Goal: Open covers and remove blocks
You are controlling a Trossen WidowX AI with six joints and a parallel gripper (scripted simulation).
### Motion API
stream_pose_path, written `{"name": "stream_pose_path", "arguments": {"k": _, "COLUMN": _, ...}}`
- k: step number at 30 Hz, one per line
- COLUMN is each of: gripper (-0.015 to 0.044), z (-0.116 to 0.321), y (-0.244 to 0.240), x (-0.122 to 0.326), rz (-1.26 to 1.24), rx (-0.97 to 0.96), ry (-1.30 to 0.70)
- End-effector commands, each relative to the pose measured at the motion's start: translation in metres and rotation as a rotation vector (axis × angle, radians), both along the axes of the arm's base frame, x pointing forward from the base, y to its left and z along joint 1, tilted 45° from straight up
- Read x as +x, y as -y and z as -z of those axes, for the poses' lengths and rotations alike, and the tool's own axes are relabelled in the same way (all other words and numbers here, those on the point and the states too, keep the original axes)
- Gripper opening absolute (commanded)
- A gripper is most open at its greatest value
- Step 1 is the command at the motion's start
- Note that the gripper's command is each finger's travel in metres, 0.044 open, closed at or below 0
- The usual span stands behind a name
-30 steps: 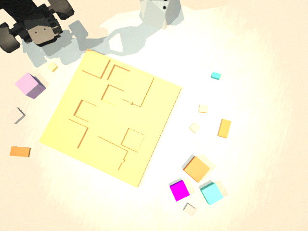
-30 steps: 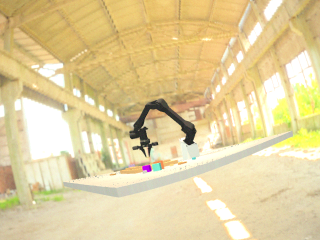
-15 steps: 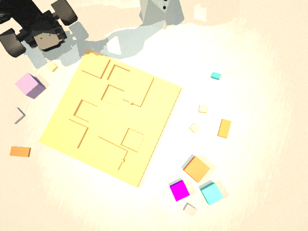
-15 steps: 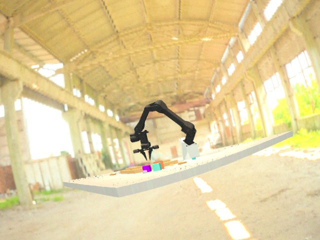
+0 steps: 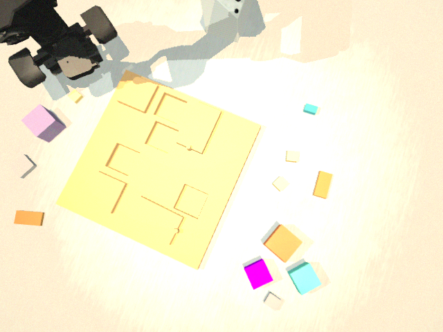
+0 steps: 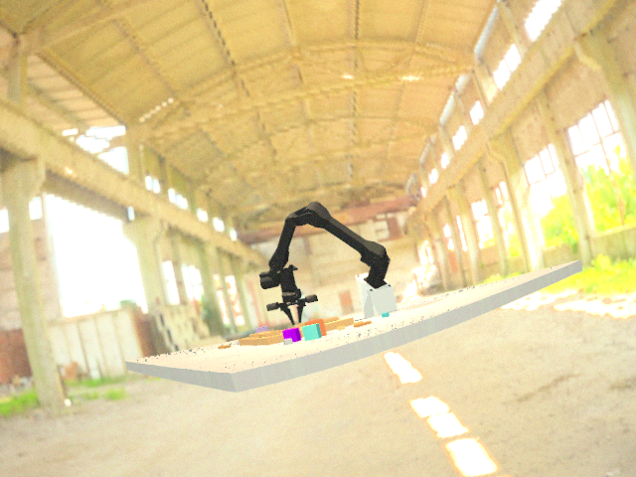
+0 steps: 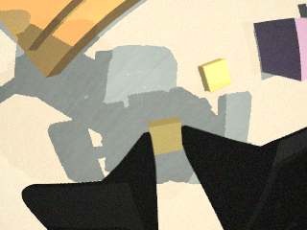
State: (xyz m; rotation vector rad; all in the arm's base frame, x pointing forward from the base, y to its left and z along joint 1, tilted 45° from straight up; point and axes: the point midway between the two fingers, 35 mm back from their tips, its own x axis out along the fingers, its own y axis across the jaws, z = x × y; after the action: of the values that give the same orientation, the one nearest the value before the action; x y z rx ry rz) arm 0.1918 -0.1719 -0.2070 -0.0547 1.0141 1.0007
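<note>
Desk [image 5: 357, 232] [image 6: 328, 365] pale and glaring, old hangar behind. I judge this the set-down of a block: I'd lower straight, keep it level, let it touch before easing the fingers apart, then rise vertically. Shadow hides the landing spot, so slow descent; stay off the loose yellow block [image 5: 75, 95] [image 7: 216, 75] nearby. My tool [image 6: 295, 322] [image 7: 165, 136] is closed on a small tan block [image 7: 166, 137], pinched between the fingertips, over desk beside a corner of the puzzle board [image 5: 157, 171] [image 7: 59, 64].
</note>
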Motion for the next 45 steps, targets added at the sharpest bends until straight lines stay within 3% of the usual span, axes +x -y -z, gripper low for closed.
{"name": "stream_pose_path", "arguments": {"k": 1, "gripper": 0.0080, "z": 0.005, "y": -0.010, "x": 0.000, "rz": 0.002, "rx": 0.011, "ry": -0.007}}
{"name": "stream_pose_path", "arguments": {"k": 14, "gripper": 0.0080, "z": 0.013, "y": -0.019, "x": 0.000, "rz": 0.002, "rx": 0.012, "ry": -0.006}}
{"name": "stream_pose_path", "arguments": {"k": 28, "gripper": 0.0440, "z": 0.011, "y": -0.014, "x": 0.000, "rz": -0.002, "rx": 0.005, "ry": -0.002}}
{"name": "stream_pose_path", "arguments": {"k": 45, "gripper": 0.0440, "z": -0.028, "y": 0.023, "x": -0.007, "rz": 0.003, "rx": 0.007, "ry": -0.007}}
